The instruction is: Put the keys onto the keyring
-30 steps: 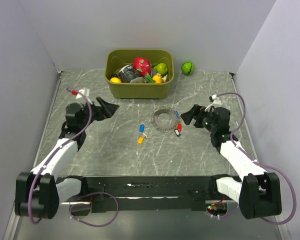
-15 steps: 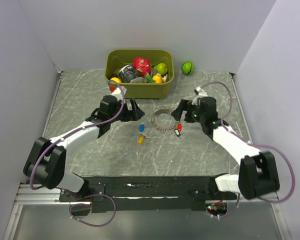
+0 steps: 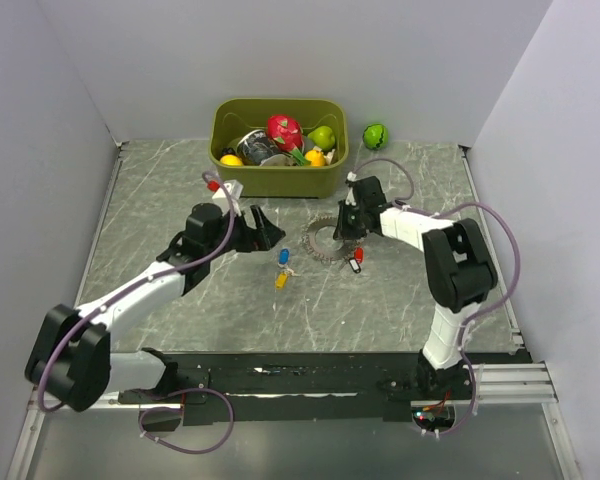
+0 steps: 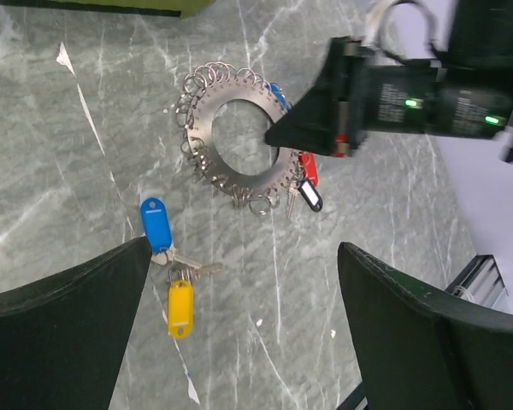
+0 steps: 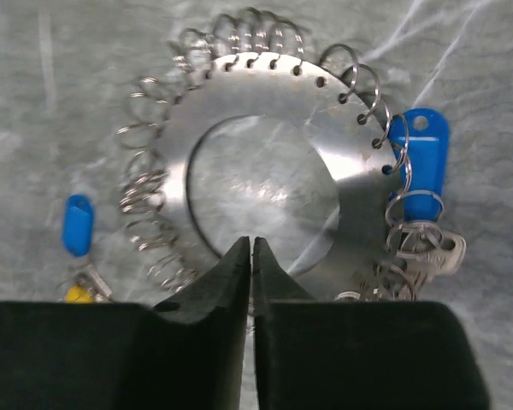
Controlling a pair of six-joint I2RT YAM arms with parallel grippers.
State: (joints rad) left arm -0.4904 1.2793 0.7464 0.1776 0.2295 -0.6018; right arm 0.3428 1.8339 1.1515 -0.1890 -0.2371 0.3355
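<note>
The keyring (image 3: 320, 250) (image 4: 201, 141) (image 5: 239, 94) lies flat at the table's middle, a steel disc with a wide hole and wire loops round its rim. A blue key (image 5: 423, 162), a red key (image 3: 358, 253) (image 4: 309, 166) and a dark key (image 4: 310, 198) hang on its right side. A loose blue key (image 3: 284, 256) (image 4: 154, 224) and yellow key (image 3: 280, 280) (image 4: 179, 307) lie joined, left of the ring. My right gripper (image 3: 340, 230) (image 5: 251, 242) (image 4: 269, 137) is shut, its tips over the ring's inner edge. My left gripper (image 3: 268, 232) (image 4: 244, 248) hangs open, up and left of the loose keys.
An olive bin (image 3: 278, 180) of toy fruit stands at the back, close behind both grippers. A green ball (image 3: 376, 135) lies to its right. Grey walls close the table on three sides.
My right arm has swung in from the right to the keyring and its jaws have shut. My left arm came in from the left and now hovers near the loose keys, still open.
</note>
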